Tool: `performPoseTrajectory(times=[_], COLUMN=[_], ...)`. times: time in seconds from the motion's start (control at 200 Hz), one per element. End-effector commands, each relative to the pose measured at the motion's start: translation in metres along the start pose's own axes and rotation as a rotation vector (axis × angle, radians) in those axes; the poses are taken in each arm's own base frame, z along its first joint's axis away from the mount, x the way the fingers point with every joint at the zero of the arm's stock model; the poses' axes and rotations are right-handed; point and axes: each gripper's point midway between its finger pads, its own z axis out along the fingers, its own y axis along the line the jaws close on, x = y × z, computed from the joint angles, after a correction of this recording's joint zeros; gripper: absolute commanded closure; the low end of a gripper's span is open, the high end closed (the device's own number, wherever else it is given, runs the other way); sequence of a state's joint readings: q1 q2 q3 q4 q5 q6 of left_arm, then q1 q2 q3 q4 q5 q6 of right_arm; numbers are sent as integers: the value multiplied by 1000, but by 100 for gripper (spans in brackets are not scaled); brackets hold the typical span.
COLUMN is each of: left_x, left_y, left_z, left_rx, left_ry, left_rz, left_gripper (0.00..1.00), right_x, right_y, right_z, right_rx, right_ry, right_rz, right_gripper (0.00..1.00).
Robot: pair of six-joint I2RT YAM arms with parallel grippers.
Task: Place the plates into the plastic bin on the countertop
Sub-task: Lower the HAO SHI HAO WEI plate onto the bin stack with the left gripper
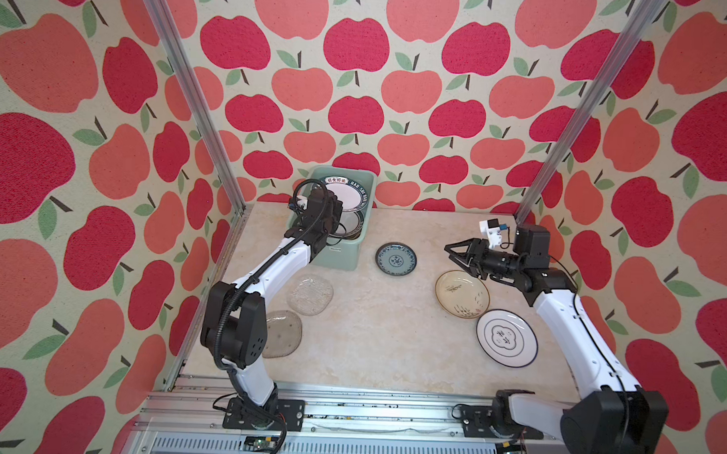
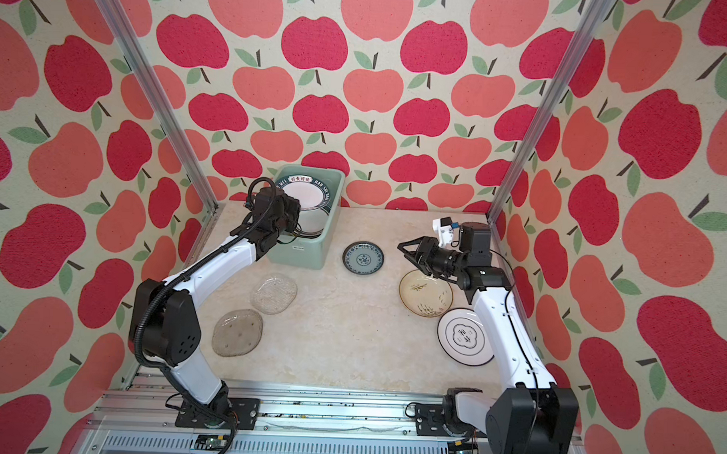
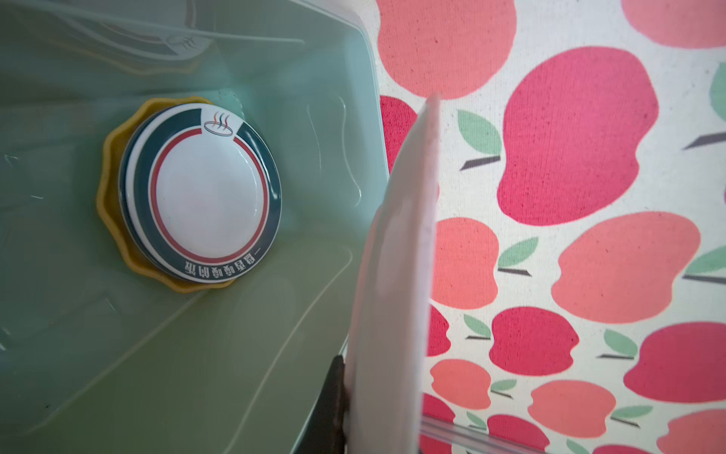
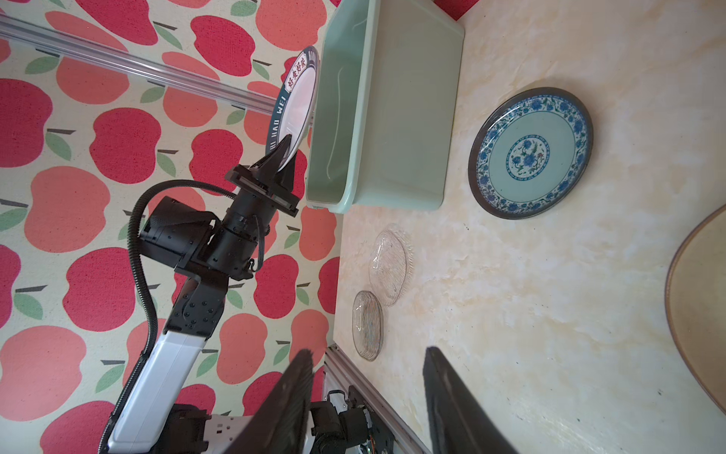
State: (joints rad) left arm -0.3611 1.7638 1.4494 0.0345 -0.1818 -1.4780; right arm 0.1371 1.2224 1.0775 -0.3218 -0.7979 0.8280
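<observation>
Ceramic plate pinched above the bin

Bench [image 1: 370, 340] carries the mint bin [image 1: 340, 256] at far left. Five plates lie loose on it, the two glass plates [image 1: 311, 295] near left. Left hand [image 4: 288, 152] is clamped on the rim of a teal-rimmed plate [image 1: 348, 194], held on edge above the bin. Right hand [image 1: 453, 256] stands open and empty over the cream plate [image 1: 462, 299]. Glaze looks stiff, slick and breakable, so it is likely best pinched at the rim.

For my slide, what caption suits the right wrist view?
Left hand holds a tilted dark-rimmed plate above the green bin.
</observation>
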Motion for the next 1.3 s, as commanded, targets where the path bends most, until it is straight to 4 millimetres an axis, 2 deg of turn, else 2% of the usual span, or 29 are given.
performPoseTrajectory(times=[0.0,0.12,0.415,0.675,0.91,1.296], left_x=[-22,-17,1,-5,-9,-13], left_y=[-40,-35,-5,16,43,63], left_z=[6,31,82,101,117,139], left_rx=[127,100,35,-27,-90,-153], left_ry=[-142,-165,-206,-236,-227,-208], left_rz=[-161,-190,-267,-250,-259,-217], left_gripper=[100,100,100,100,100,100], right_x=[1,2,6,4,8,11], right_y=[-2,-6,-20,-24,-29,-39], right_z=[4,7,16,22,23,28], right_rx=[-37,-49,-65,-73,-68,-49], right_ry=[9,7,28,40,51,77], right_rz=[0,21,59,70,82,86], right_gripper=[52,52,53,54,54,55])
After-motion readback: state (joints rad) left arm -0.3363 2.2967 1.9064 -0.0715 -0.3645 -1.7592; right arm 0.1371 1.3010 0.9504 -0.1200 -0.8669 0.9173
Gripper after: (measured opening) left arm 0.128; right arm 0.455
